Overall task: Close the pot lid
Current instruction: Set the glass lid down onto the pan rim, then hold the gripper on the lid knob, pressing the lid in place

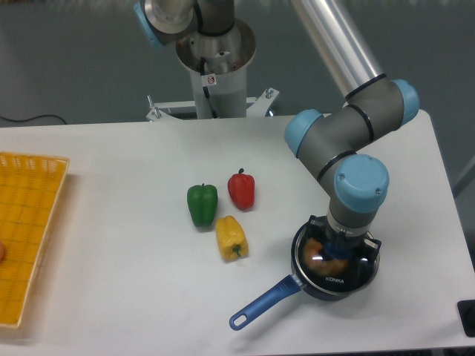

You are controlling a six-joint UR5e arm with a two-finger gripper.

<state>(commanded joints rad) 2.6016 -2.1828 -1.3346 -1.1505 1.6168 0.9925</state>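
Note:
The black pot (300,285) with a long blue handle (263,302) stands at the table's front right. The clear glass lid (325,279) with "KONKA" lettering lies level over the pot's mouth, covering it. An orange object (312,252) shows through the glass inside the pot. My gripper (339,254) comes straight down over the lid's centre, and its fingers stand on either side of the blue knob. The wrist above hides most of the fingers and the knob.
A green pepper (202,204), a red pepper (241,189) and a yellow pepper (231,237) lie left of the pot. A yellow basket (30,222) sits at the left edge. The table's right and front edges are near the pot.

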